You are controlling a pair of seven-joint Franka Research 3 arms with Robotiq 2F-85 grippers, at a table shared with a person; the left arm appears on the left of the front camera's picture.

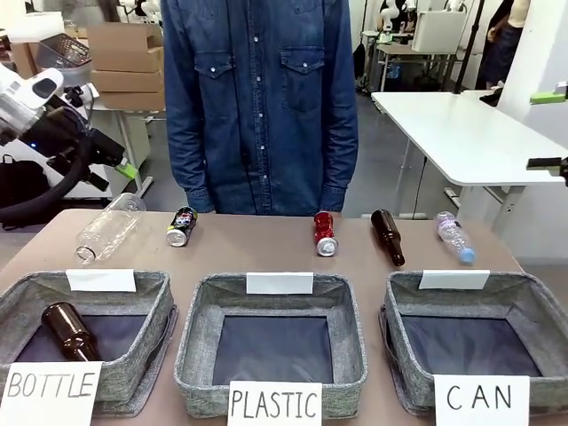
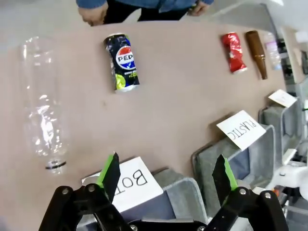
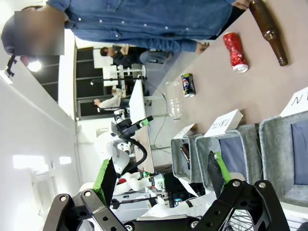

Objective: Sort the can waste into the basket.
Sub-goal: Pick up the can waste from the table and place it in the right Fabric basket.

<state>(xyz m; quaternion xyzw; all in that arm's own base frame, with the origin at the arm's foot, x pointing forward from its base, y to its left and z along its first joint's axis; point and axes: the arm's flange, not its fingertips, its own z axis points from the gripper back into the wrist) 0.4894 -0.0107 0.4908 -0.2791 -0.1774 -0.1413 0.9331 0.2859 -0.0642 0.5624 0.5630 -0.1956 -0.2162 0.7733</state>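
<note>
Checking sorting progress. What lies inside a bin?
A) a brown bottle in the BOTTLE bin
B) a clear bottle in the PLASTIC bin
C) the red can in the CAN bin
A: a brown bottle lies in the BOTTLE bin, while the red can and black can lie on the table.

Two cans are counted ahead of the spread jaws of the left gripper [image 2: 166, 159]: a black can [image 2: 121, 61] nearer the left-hand jaw and a red can [image 2: 233, 52] beyond the right-hand jaw. Two brown glass bottles are counted, one brown bottle [image 2: 256, 54] just beside the red can and a second brown bottle [image 1: 68, 330] in the BOTTLE bin [image 1: 133, 377] near those jaws, and two clear ones, a large plastic bottle [image 2: 41, 96] outside the left-hand jaw and a small plastic bottle [image 1: 453, 236] farthest off. Three grey bins are counted with the PLASTIC bin [image 1: 197, 346] and CAN bin [image 1: 510, 288], three handwritten cards [image 1: 275, 404], three lettered tags [image 1: 280, 283] and one person [image 1: 262, 106] at the table.
</note>
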